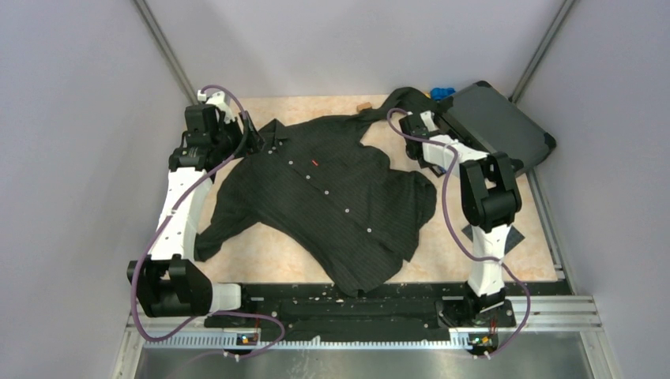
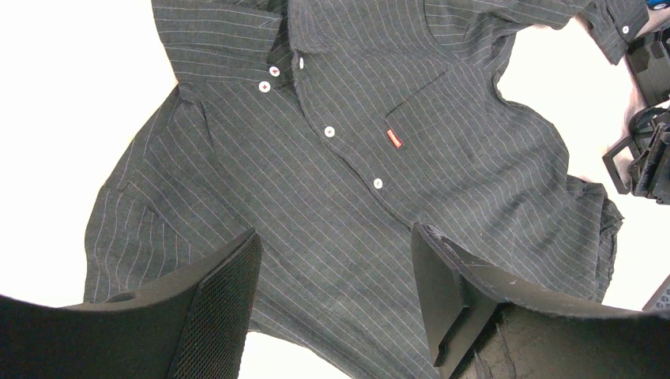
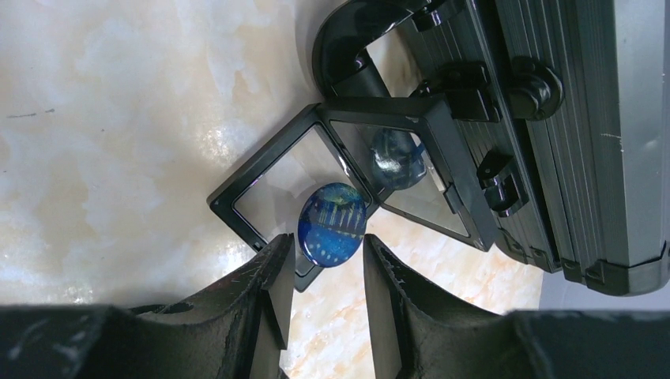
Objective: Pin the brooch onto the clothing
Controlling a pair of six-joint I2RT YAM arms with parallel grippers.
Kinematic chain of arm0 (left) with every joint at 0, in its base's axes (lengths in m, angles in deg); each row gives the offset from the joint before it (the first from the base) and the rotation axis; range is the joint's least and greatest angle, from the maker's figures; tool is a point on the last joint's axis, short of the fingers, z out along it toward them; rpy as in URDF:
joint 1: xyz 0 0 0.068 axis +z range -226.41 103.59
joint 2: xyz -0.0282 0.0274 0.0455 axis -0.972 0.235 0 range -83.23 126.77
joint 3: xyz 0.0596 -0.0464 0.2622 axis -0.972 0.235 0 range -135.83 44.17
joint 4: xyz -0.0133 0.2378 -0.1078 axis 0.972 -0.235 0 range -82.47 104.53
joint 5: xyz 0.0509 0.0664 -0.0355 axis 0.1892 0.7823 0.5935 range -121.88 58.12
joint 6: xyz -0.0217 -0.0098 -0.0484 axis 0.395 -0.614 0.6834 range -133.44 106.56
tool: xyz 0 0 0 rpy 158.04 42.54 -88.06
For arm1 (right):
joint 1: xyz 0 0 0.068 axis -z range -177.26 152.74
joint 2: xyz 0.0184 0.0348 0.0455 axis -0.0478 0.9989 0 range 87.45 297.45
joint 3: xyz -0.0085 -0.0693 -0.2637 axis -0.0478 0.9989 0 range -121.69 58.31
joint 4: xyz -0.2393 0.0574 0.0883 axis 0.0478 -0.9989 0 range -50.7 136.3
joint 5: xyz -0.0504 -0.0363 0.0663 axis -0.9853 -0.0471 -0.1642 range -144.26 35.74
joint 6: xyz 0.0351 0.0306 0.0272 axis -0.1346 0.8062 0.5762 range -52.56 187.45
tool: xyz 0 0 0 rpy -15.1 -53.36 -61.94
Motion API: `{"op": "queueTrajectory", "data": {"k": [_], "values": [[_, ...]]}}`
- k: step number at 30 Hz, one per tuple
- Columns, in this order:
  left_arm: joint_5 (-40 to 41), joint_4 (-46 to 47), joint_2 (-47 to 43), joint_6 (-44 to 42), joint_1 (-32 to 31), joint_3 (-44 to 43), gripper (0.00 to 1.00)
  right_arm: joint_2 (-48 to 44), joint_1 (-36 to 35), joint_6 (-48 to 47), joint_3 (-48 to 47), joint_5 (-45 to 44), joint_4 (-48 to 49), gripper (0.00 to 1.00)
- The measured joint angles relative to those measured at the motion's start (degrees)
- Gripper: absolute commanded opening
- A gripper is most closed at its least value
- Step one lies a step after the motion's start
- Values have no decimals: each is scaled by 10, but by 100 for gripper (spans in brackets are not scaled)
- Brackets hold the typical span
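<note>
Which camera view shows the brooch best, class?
The right wrist view: the brooch fills the middle, round and blue, lying in an open clear box. The top and left wrist views do not show it.

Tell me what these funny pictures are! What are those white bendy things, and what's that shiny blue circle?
The white bendy things are two robot arms bolted to a table. One picture looks down from above. The other two come from tiny cameras on the arms' wrists, so you see each claw's black fingers up close.

On the pale marble-patterned table lies a black pinstriped button-up shirt with white buttons. Beside it sits a dark hard case.

The left claw hangs open above the shirt, holding nothing. The shiny circle is a small round blue brooch, resting in an opened little black-framed clear display box. The right claw has its fingers either side of the brooch's near edge. I can't tell whether it's gripping yet.
</note>
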Motion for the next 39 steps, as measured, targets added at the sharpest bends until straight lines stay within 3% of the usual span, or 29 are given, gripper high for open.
{"op": "queueTrajectory", "data": {"k": [39], "values": [[0,-1,0,-1,0,0,74,43,0,-53,4,-48,48,16]]}}
